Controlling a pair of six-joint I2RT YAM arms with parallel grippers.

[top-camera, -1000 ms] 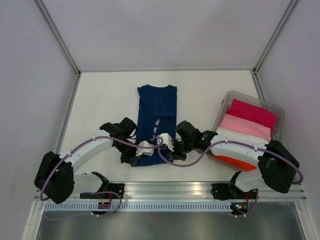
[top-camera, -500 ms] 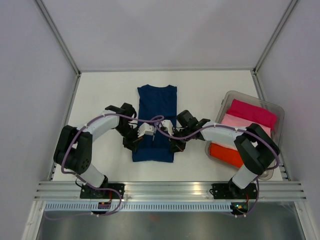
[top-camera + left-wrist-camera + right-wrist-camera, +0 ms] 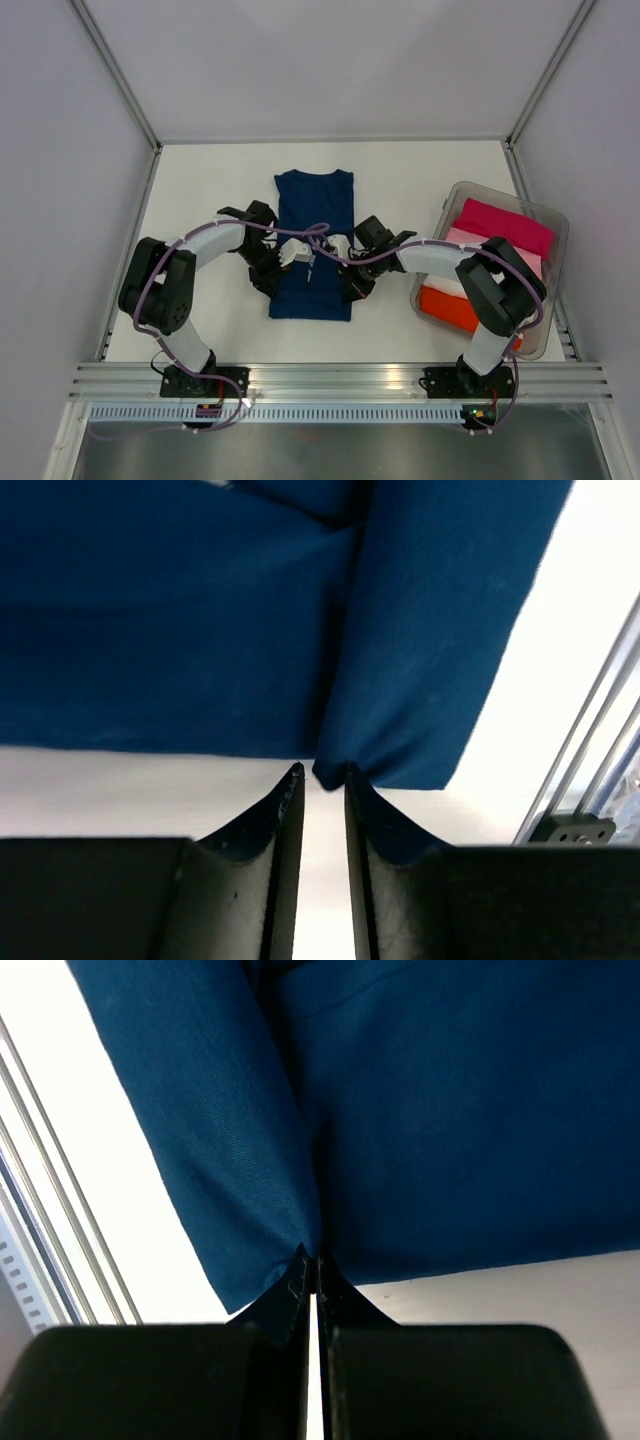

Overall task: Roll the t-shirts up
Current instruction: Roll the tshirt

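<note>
Top view: a navy t-shirt lies flat on the table. Its long axis runs away from the arms and its near end is doubled over. The left gripper and right gripper flank that fold, equally near it.

Left wrist view: the jaws stand slightly parted, with the fold's corner between their tips.

Right wrist view: the jaws are clamped on the fold's other corner. Rolling would likely run forward, toward the collar.
</note>
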